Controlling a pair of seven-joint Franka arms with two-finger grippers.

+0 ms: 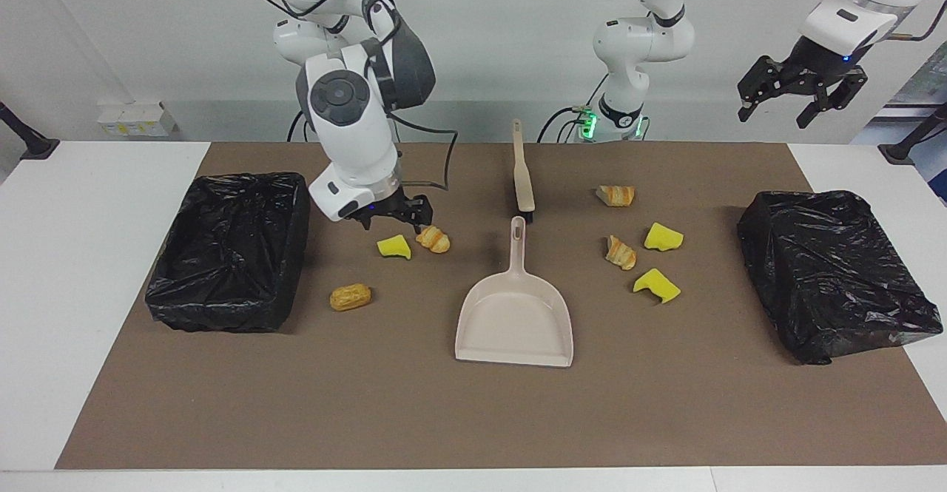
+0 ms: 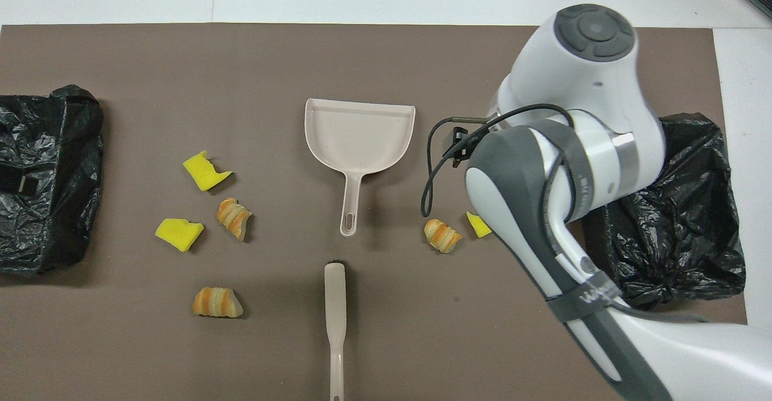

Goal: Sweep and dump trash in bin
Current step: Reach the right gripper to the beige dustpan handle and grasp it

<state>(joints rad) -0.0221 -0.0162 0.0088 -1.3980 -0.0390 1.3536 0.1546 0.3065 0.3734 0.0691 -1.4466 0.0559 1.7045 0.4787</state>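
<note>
Facing view: right claw well above trash, left claw idle

Right claw (image 1: 396, 218) hangs over the brown mat (image 1: 444, 418), well above a yellow sponge wedge (image 1: 393, 246) and a croissant bit (image 1: 433, 240); fingers spread wide, nothing held. Left claw (image 1: 800, 98) waits high over the left arm's end of the surface, fingers also apart, empty.

Trash pieces all lie on the mat. A brown bread roll (image 1: 350, 297) sits near the black-bagged bin (image 1: 229, 251) at the right arm's end. Toward the left arm's end: two sponge wedges (image 1: 664, 237) (image 1: 655, 285) and two croissant bits (image 1: 615, 195) (image 1: 621, 252), near the second bagged bin (image 1: 832, 274).

Beige dustpan (image 1: 516, 314) lies flat mid-mat, handle toward the robots. Beige brush (image 1: 522, 170) lies just beside that handle's tip, nearer the robots. Overhead, the right arm hides the roll.
</note>
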